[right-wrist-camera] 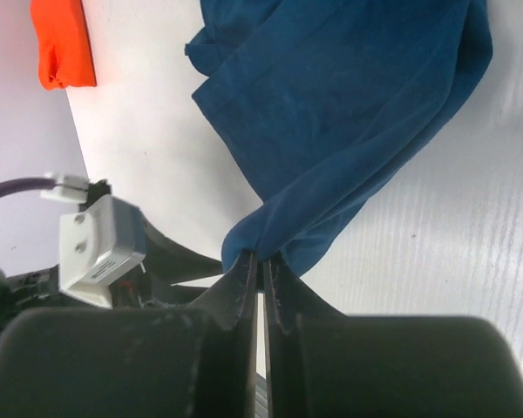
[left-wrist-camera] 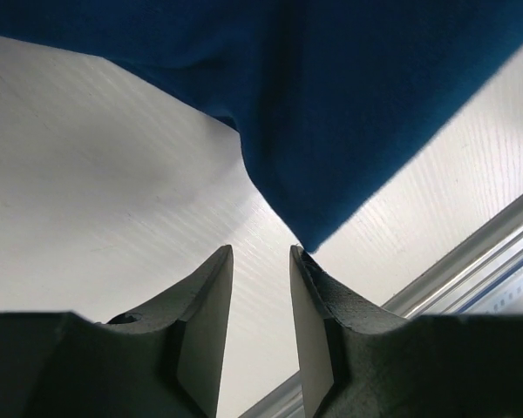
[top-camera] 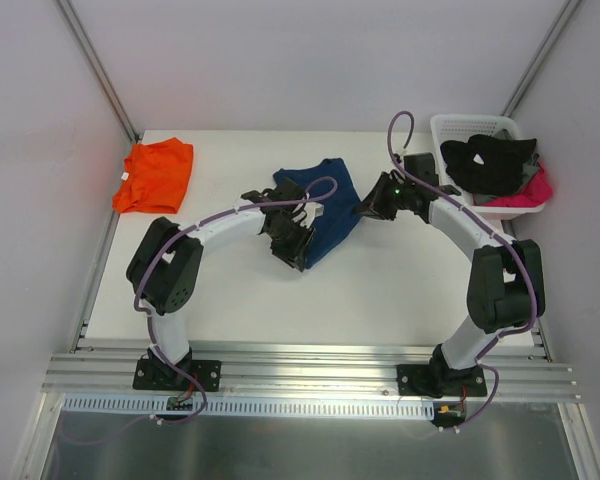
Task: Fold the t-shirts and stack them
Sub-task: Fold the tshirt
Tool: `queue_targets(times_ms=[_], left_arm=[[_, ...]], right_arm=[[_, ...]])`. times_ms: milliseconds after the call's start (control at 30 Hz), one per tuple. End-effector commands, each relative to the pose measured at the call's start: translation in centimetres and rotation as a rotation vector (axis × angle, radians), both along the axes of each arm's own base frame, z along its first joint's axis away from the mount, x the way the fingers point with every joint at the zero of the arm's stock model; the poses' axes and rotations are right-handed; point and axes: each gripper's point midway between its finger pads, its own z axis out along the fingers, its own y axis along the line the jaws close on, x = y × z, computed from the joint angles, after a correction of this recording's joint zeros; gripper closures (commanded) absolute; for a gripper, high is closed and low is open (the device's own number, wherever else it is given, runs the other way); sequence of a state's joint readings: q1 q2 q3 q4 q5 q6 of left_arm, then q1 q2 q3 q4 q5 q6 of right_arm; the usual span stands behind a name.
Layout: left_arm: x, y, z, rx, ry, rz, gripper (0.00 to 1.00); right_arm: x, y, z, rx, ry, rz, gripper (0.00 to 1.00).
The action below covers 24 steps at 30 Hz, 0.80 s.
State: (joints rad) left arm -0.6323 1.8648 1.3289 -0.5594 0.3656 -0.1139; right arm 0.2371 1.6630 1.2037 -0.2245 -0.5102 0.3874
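The right arm's fingers point(right-wrist-camera: 244, 287) are pressed together, pinching a bunched edge of the navy blue t-shirt point(right-wrist-camera: 349, 113). The left arm's fingers point(left-wrist-camera: 211, 296) stand spread with nothing between them, a corner of the shirt just at one tip. The shirt lies crumpled in the middle of the tabletop point(top-camera: 380, 290). The orange t-shirt point(top-camera: 155, 175) lies at its far left corner.

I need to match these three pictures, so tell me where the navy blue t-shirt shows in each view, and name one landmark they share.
Top external: navy blue t-shirt crumpled mid-table, between the two wrists.
Left wrist: navy blue t-shirt fills the top, one corner reaching down to the left pincer.
Right wrist: navy blue t-shirt upper centre and right, a fold pinched in the right pincer.
Shared landmark: the white table beneath it.
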Motion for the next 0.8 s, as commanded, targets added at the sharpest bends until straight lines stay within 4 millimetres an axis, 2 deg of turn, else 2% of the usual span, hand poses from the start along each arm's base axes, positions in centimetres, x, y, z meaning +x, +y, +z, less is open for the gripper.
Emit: queue_targets(times_ms=[0, 267, 767], left_arm=[[0.2, 0.5, 3.1, 0.002, -0.099, -0.016, 0.67], [0.3, 0.6, 4.1, -0.001, -0.121, -0.017, 0.67], [-0.2, -2.4, 3.4, -0.019, -0.085, -0.063, 0.68]], right_arm=[[0.3, 0.0, 1.9, 0.041, -0.058, -0.004, 1.00], [0.5, 0.0, 2.1, 0.037, -0.066, -0.008, 1.00], [0.5, -0.3, 2.3, 0.021, -0.081, -0.013, 1.00]])
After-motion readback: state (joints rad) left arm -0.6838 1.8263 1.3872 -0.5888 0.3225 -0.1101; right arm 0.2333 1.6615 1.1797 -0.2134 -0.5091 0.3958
